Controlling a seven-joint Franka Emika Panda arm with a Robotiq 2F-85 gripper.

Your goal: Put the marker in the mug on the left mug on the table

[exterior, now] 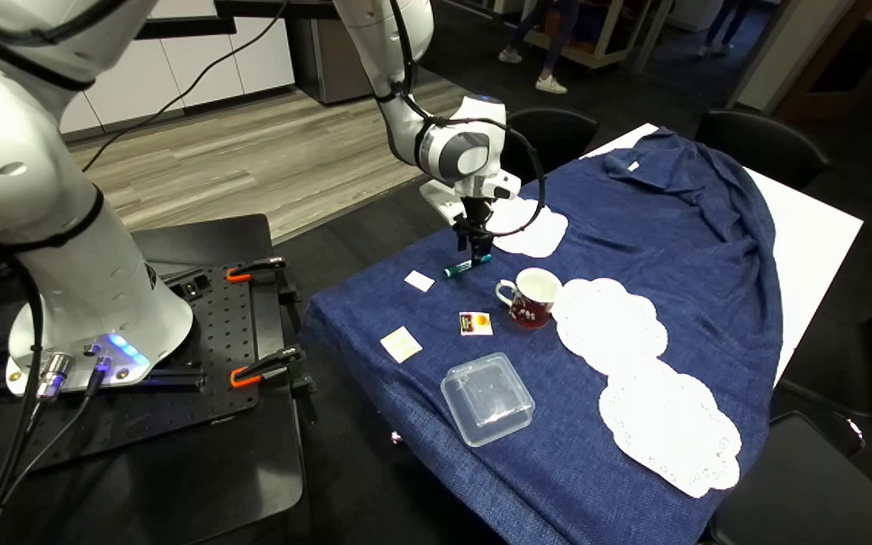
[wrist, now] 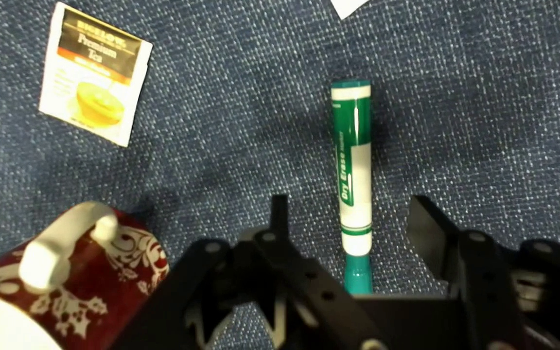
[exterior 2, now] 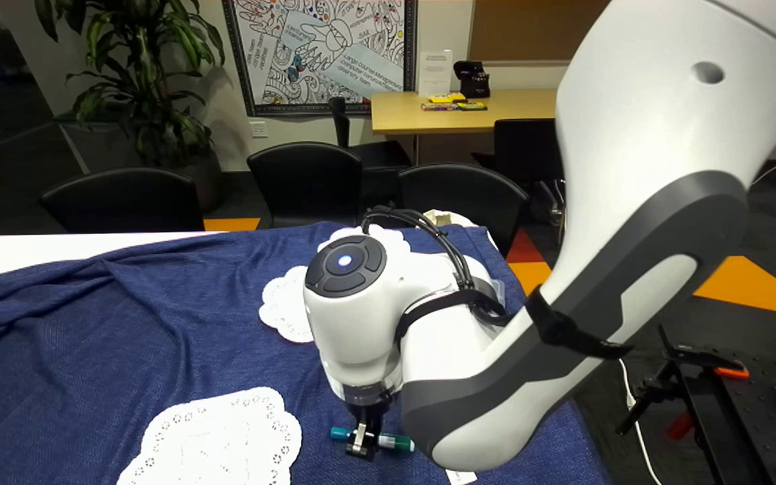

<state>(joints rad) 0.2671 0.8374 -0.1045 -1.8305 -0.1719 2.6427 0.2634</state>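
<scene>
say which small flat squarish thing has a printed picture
The tea packet, nearest the mug, shows a yellow cup; the white square and yellowish square look plain.

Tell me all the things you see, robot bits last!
Table: 1, white, centre.
Cloth: 1, dark blue, over table.
Marker: 1, green and white, on cloth.
Mug: 1, red and white, near marker.
Tea packet: 1, many-coloured, near mug.
Flat squares: 2, whitish, near tea packet.
Plastic box: 1, clear, near tea packet.
Lacy mats: 3, white, on cloth.
Chairs: several, black, around table.
Plant: 1, green, background.
Framed picture: 1, mostly black-and-white, background.
Desk: 1, yellowish, background.
People: 2, dark trousers, background, only legs showing.
Cabinets: several, white, background.
Robot stand: 1, black, beside table.
Clamps: 2, black and orange, on stand.
Arm: 1, white and grey, over table.
Gripper: 1, black, open, at marker.
</scene>
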